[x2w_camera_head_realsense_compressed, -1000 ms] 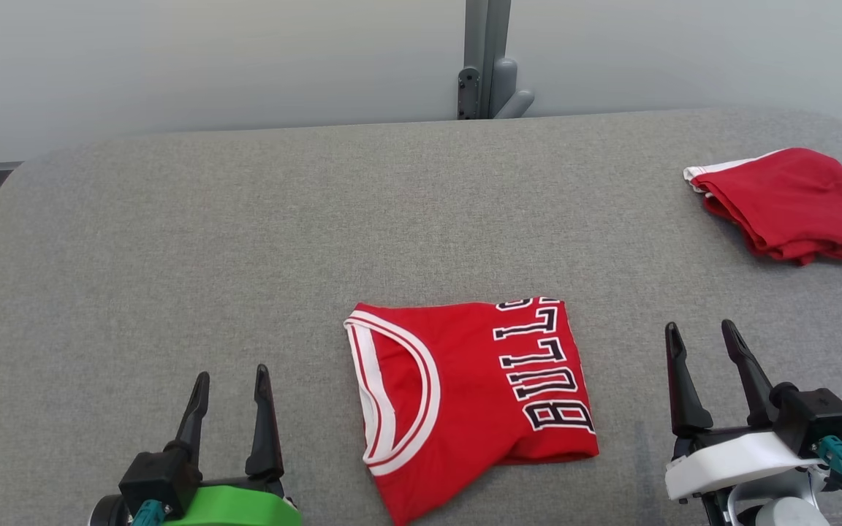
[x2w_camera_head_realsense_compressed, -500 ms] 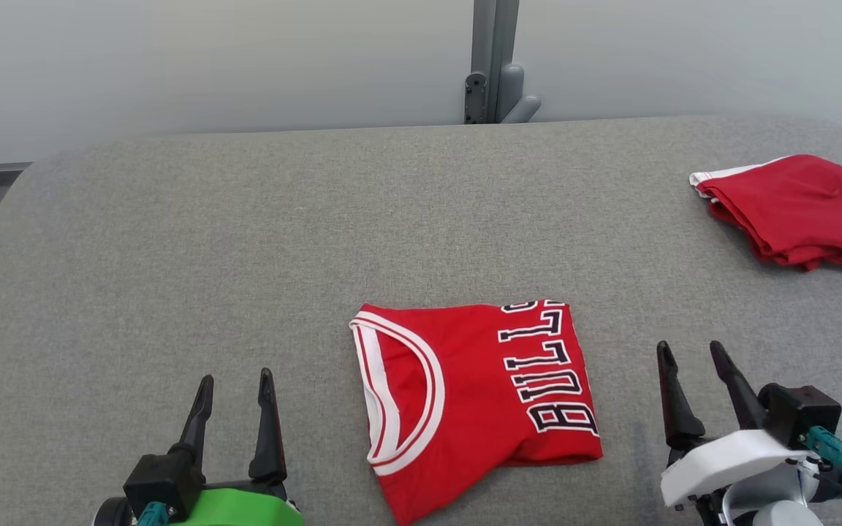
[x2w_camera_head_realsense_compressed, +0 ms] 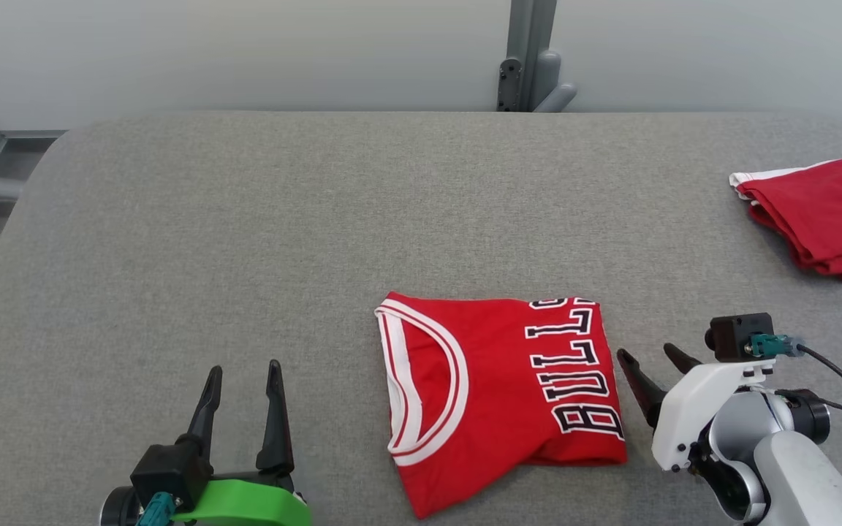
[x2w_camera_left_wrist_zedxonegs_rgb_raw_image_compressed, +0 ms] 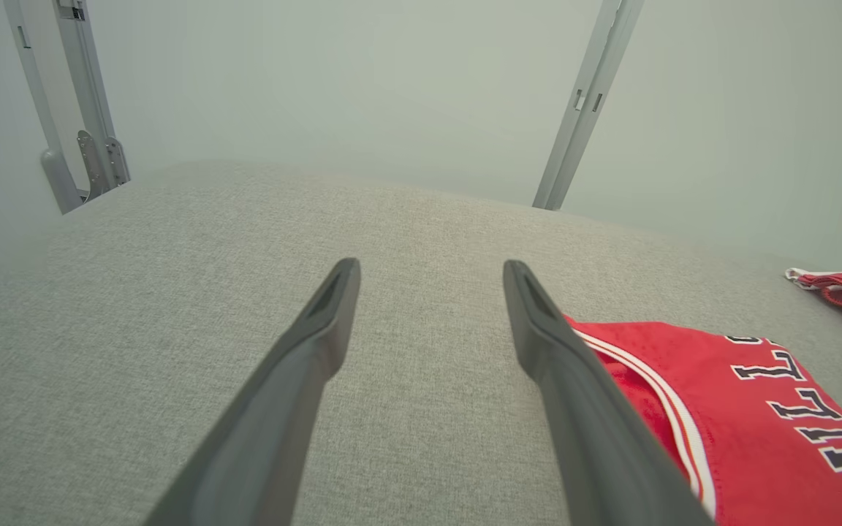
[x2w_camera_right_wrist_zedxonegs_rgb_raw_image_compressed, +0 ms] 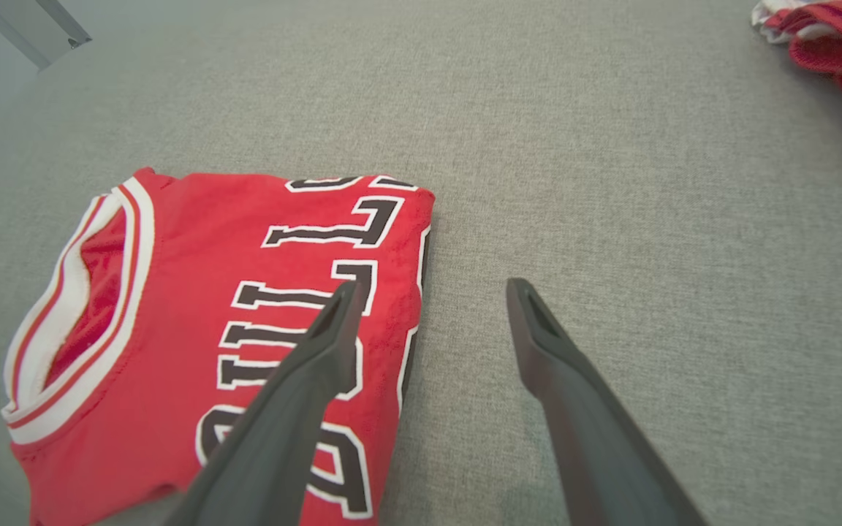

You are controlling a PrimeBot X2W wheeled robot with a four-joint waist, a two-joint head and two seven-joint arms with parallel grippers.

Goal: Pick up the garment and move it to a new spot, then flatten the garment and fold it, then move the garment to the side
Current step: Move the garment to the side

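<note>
Two hands spread wide, empty, left hand (x2w_camera_head_realsense_compressed: 244, 367) and right hand (x2w_camera_head_realsense_compressed: 646, 352) flanking a folded red fabric jersey (x2w_camera_head_realsense_compressed: 501, 394), flat on grey fabric tabletop (x2w_camera_head_realsense_compressed: 245, 234), second red cloth bundle (x2w_camera_head_realsense_compressed: 823, 212) far right

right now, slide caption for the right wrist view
Open right gripper poised at edge of folded red jersey on grey table.

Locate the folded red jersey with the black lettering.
In the head view, the folded red jersey lies front-centre on the grey fabric table, between the left end effector and the right end effector.
</note>
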